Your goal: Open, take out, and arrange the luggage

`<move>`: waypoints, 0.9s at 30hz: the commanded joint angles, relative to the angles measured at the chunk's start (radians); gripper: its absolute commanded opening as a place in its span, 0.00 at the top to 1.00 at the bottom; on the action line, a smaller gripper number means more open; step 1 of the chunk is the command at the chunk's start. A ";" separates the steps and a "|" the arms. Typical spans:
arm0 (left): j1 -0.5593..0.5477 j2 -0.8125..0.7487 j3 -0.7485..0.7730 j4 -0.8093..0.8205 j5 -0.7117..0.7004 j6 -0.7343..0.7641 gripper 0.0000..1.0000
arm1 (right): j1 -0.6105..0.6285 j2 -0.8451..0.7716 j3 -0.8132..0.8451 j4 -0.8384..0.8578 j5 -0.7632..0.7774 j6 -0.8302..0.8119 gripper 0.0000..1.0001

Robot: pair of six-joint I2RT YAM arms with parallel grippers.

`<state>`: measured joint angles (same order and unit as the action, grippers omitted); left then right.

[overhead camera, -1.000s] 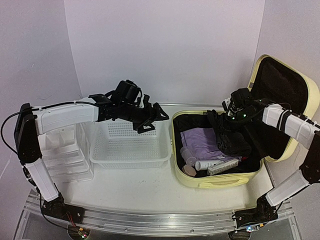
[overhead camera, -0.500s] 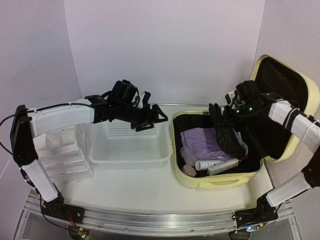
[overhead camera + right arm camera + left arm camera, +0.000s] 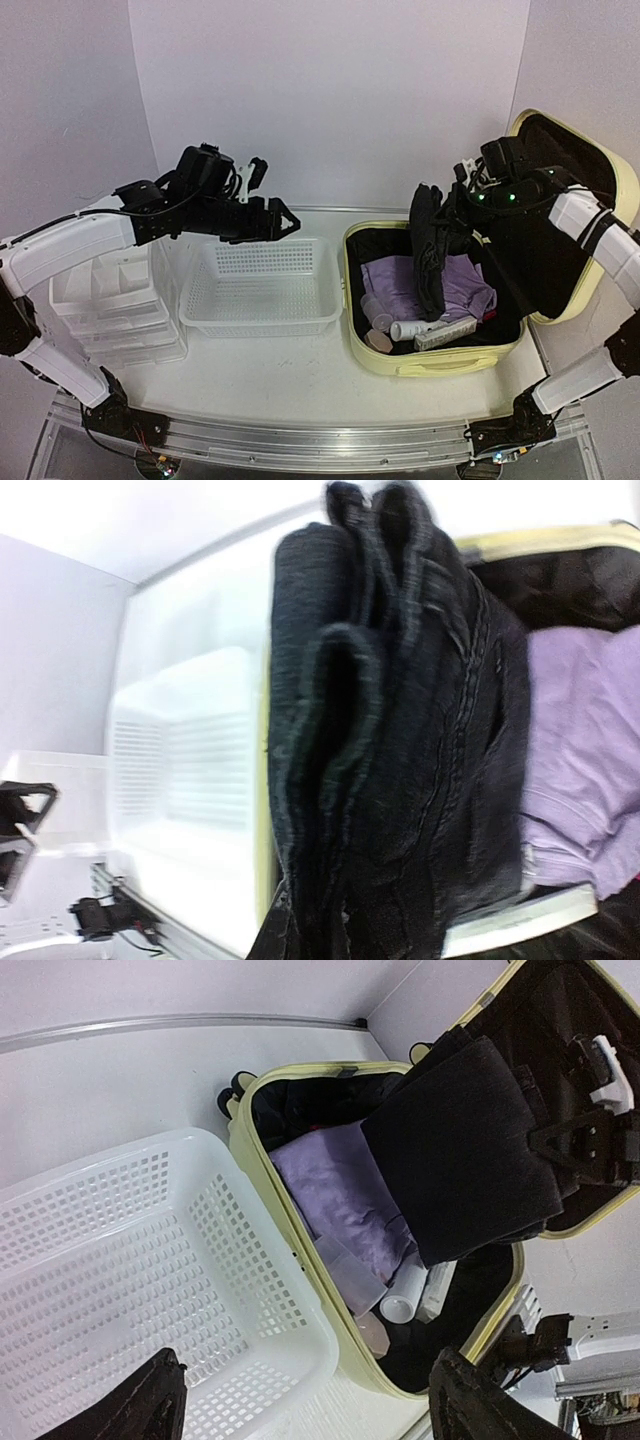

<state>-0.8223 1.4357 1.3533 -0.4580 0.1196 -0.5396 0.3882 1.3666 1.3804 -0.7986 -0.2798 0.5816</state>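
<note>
The pale yellow luggage (image 3: 440, 362) lies open at the right, lid propped up, its rim also in the left wrist view (image 3: 290, 1250). My right gripper (image 3: 462, 205) is shut on a folded black garment (image 3: 430, 250), which hangs above the left half of the case; the cloth (image 3: 400, 730) hides the fingertips. Under it lie a purple cloth (image 3: 400, 275), a white tube (image 3: 420, 328) and a clear cup (image 3: 375, 312). My left gripper (image 3: 272, 200) hovers open and holds nothing, above the back of the white basket (image 3: 260, 318).
A white drawer organizer (image 3: 120, 310) stands left of the basket, under the left arm. Basket wall (image 3: 330, 1360) and luggage rim sit side by side with a narrow gap. White walls close in behind and at both sides.
The right gripper has raised the black garment out of the luggage. The left arm has drawn back to the left, away from the case.
</note>
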 commanded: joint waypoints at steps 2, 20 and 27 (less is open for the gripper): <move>0.000 -0.078 -0.028 -0.013 -0.065 0.069 0.16 | 0.035 -0.040 0.156 0.145 -0.066 0.092 1.00; 0.002 -0.387 -0.142 -0.053 -0.226 0.155 0.13 | 0.399 0.324 0.512 0.286 0.043 0.207 1.00; 0.003 -0.463 -0.173 -0.080 -0.244 0.167 0.13 | 0.475 0.457 0.620 0.288 0.088 0.207 1.00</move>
<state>-0.8219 1.0080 1.1900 -0.5274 -0.0917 -0.3969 0.8394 1.8156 1.8950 -0.6598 -0.2424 0.7845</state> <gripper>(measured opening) 0.869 0.074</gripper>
